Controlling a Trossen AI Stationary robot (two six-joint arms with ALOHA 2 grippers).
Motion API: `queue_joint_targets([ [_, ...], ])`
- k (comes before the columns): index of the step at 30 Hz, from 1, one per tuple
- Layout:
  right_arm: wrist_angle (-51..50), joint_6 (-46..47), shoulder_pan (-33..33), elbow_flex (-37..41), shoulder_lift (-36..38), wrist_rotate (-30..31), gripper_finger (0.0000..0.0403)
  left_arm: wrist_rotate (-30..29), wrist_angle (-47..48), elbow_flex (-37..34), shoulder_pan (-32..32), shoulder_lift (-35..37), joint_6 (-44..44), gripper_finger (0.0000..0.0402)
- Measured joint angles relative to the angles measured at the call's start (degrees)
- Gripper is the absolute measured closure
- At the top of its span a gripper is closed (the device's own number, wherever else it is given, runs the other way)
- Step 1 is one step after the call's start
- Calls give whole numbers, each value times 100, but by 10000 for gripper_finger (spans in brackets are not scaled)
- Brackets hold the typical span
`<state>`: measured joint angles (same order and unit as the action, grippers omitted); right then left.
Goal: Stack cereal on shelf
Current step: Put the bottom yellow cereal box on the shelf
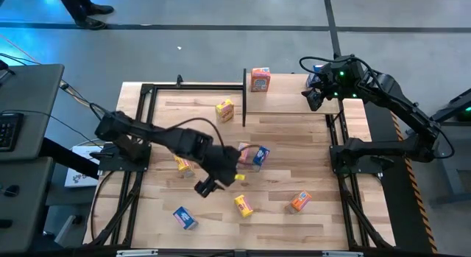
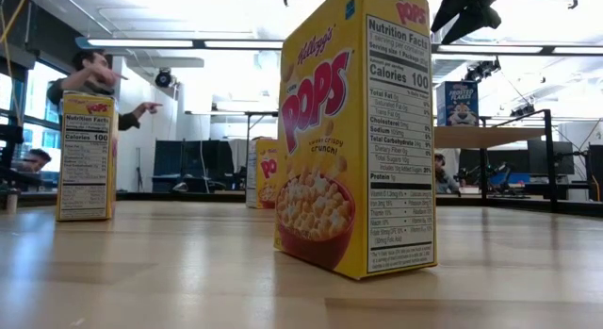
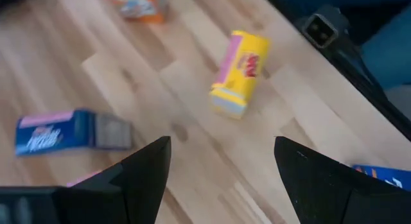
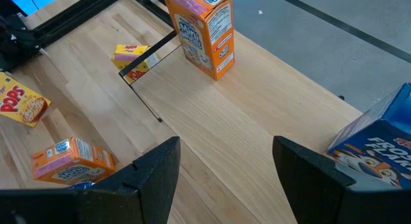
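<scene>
The shelf [image 1: 291,102] stands at the table's far right. An orange cereal box [image 4: 199,34] stands upright at its left end, and a blue one [image 4: 379,144] stands by my right gripper [image 4: 225,144], which hovers open over the shelf's right end [image 1: 315,99]. My left gripper [image 1: 204,188] hangs open above the table's middle, tipped down, with nothing between its fingers [image 3: 221,144]. A yellow box [image 3: 239,73] stands on the tabletop ahead of it, and a blue box [image 3: 64,131] lies to one side.
More boxes lie scattered on the tabletop: yellow [image 1: 225,110] by the shelf's left post, blue [image 1: 260,155], yellow [image 1: 243,205], orange [image 1: 300,202] and blue [image 1: 185,217] toward the near edge. Black frame rails [image 1: 140,124] line the table's sides. People stand in the room behind [image 2: 89,74].
</scene>
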<state>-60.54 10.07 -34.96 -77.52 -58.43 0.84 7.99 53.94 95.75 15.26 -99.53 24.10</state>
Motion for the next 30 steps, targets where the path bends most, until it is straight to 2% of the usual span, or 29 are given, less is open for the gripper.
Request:
queue_joint_targets([
  [13, 0, -1, 0, 1, 0, 0, 163, -206, -714, -552, 510, -4, 20, 135],
  [20, -1, -1, 0, 2, 0, 0, 163, -323, -1447, -907, 629, 0, 262, 135],
  [30, -2, -2, 0, 0, 0, 0, 163, -282, -2133, -1171, 631, -257, 457, 98],
])
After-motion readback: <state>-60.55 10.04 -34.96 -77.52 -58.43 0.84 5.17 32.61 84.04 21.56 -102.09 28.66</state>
